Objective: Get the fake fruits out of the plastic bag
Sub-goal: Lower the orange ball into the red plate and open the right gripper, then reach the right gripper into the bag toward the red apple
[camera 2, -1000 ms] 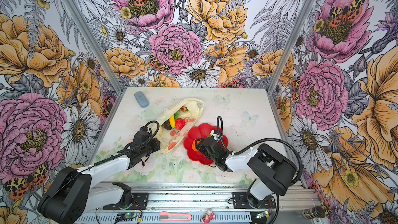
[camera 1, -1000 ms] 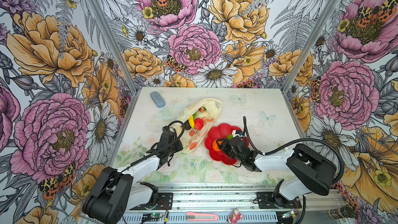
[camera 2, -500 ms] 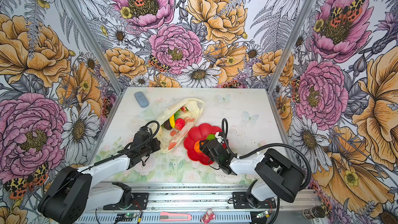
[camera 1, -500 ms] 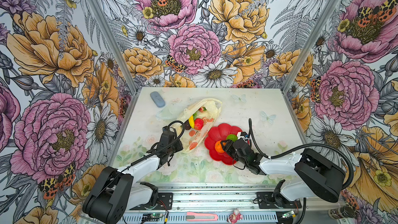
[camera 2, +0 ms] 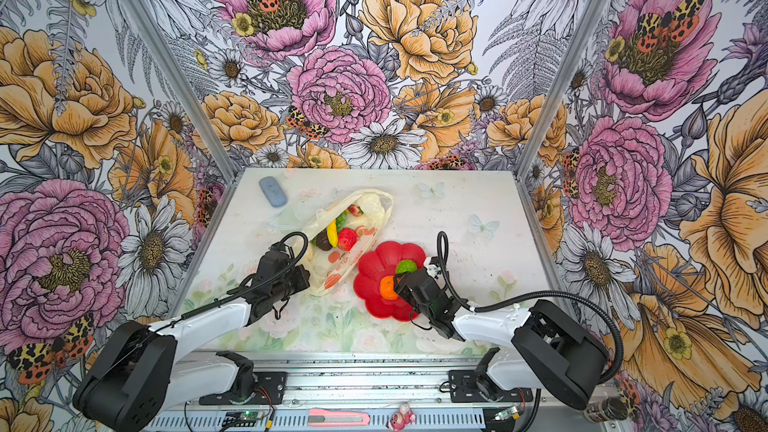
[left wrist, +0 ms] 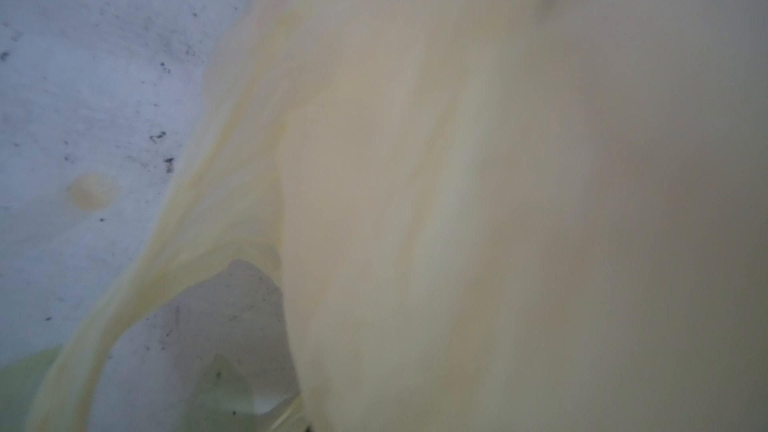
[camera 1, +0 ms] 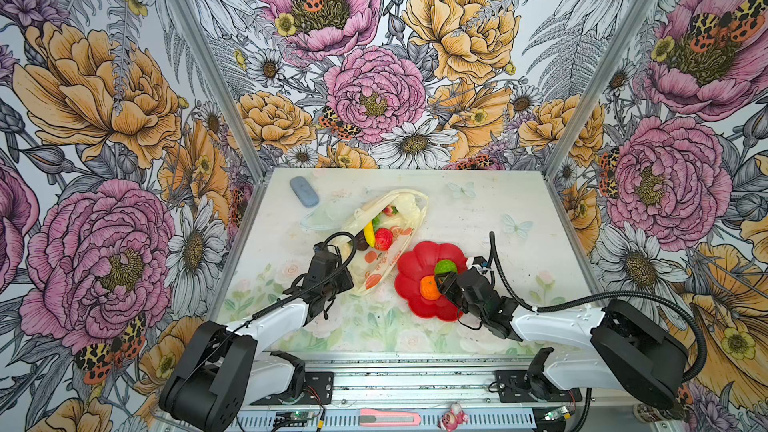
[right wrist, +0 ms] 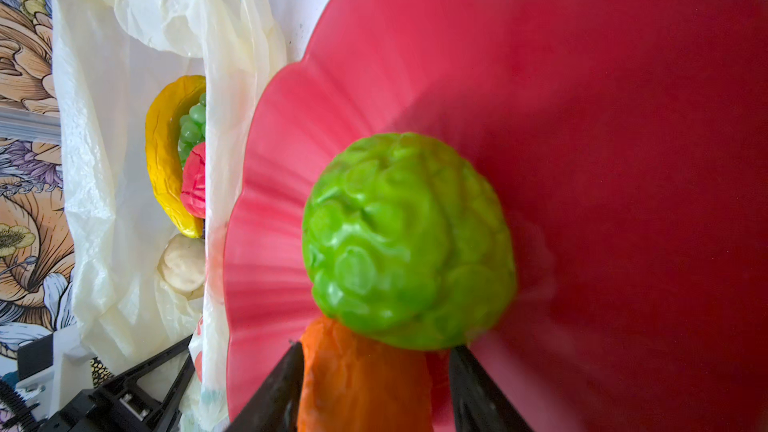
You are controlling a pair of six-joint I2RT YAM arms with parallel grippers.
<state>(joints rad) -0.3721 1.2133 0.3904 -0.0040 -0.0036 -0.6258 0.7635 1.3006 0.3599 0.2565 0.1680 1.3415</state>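
The pale-yellow plastic bag (camera 1: 376,270) lies mouth-up in mid-table. Inside it I see fake fruits: a yellow banana (camera 1: 368,233), a red fruit (camera 1: 383,238), green grapes (right wrist: 193,126), a cream piece (right wrist: 183,263) and a dark brown one (camera 1: 360,243). My left gripper (camera 1: 338,280) is shut on the bag's near edge, and bag film (left wrist: 457,160) fills the left wrist view, hiding the fingers. A bumpy green fruit (right wrist: 407,238) rests on the red flower-shaped plate (camera 1: 419,255). My right gripper (right wrist: 376,351) is part open at the orange (camera 1: 429,288), low over the plate beside the green fruit.
A blue-grey oblong object (camera 1: 304,197) lies at the back left, with clear plastic wrap (camera 1: 320,218) beside the bag. Flowered walls close three sides. A pink utility knife (camera 1: 388,417) and a small pink toy (camera 1: 453,416) sit on the front rail.
My right gripper has drawn back toward the right side of the plate, leaving the orange on the plate. The left gripper and the bag have stayed put.
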